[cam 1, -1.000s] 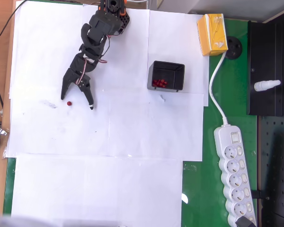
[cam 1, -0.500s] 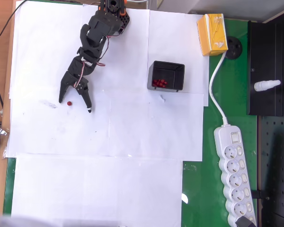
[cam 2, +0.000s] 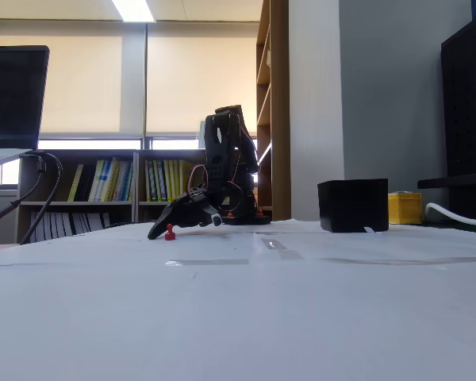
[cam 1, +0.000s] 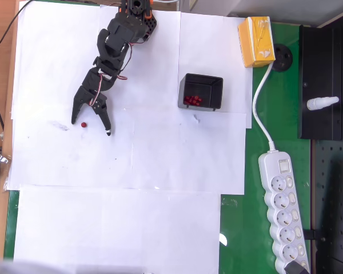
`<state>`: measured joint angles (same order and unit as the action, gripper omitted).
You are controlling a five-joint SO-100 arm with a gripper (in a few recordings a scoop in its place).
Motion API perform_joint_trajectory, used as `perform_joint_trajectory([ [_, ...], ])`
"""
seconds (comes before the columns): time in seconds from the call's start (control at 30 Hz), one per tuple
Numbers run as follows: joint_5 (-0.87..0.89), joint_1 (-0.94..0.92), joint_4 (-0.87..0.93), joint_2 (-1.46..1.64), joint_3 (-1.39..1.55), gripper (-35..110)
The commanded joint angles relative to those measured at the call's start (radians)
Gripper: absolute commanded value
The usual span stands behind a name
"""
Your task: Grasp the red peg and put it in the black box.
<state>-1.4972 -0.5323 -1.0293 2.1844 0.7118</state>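
The red peg (cam 1: 83, 124) stands upright on the white paper of the desk (cam 1: 131, 217), well to the left of the black box (cam 1: 200, 91) in the overhead view, and it has not been lifted. The gripper (cam 1: 91, 127) is down around it with its fingers (cam 1: 107, 127) spread wide, one on each side of the peg, which sits nearer the left one in the overhead view; in the fixed view the peg (cam 2: 169, 232) shows just at the lowered fingertips. So I'd judge the reach is done, while the pinch, the carry across to the box and the drop are all left. The box already holds a bunch of brighter red pegs (cam 1: 192, 100). Past the box lie a yellow carton (cam 1: 256, 41) and a white power strip (cam 1: 283, 212), both clear of the path, which looks like bare paper.
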Motion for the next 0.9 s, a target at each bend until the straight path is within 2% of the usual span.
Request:
perform_joint_trajectory([
  [0.0,-0.008,-0.005,0.008,-0.028,0.000,53],
  [0.87,-0.023,-0.005,0.038,-0.101,-0.092,53],
])
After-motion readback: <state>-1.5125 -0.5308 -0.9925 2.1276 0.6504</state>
